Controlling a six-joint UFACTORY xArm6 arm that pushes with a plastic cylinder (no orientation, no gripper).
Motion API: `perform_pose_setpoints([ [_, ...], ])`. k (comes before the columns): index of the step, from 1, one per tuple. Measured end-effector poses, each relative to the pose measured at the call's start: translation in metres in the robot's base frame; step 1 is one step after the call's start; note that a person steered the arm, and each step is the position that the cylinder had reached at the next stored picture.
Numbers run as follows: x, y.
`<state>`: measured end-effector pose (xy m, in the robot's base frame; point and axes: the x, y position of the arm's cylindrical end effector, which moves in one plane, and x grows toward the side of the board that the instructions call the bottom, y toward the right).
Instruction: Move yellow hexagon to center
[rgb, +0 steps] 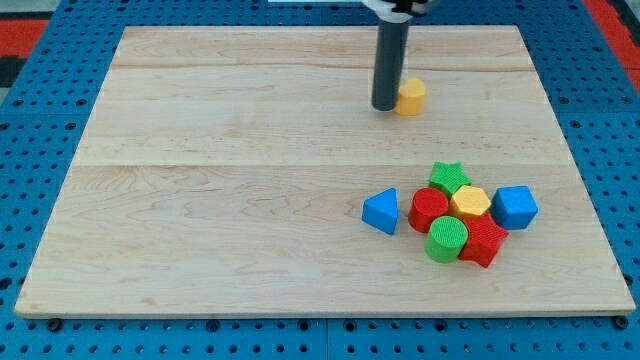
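Note:
A yellow hexagon (470, 203) sits in a tight cluster of blocks at the view's lower right, touching a green star (449, 177), a red block (430, 210) and a blue cube (514, 207). My tip (385, 107) is far from it, near the view's top centre. It touches the left side of a second small yellow block (411, 96), whose shape I cannot make out.
The cluster also holds a green cylinder (447, 240) and a second red block (484, 242). A blue triangle (381, 211) lies just left of the cluster. The wooden board (200, 200) rests on a blue pegboard surface (40, 150).

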<state>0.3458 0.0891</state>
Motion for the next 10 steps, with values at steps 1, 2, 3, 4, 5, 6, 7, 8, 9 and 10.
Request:
perform_pose_setpoints([
  [1, -0.008, 0.028],
  [2, -0.009, 0.042],
  [3, 0.001, 0.045],
  [4, 0.019, 0.104],
  [5, 0.034, 0.176],
  [6, 0.073, 0.241],
  [7, 0.091, 0.256],
  [8, 0.124, 0.256],
  [9, 0.192, 0.256],
  [10, 0.237, 0.247],
])
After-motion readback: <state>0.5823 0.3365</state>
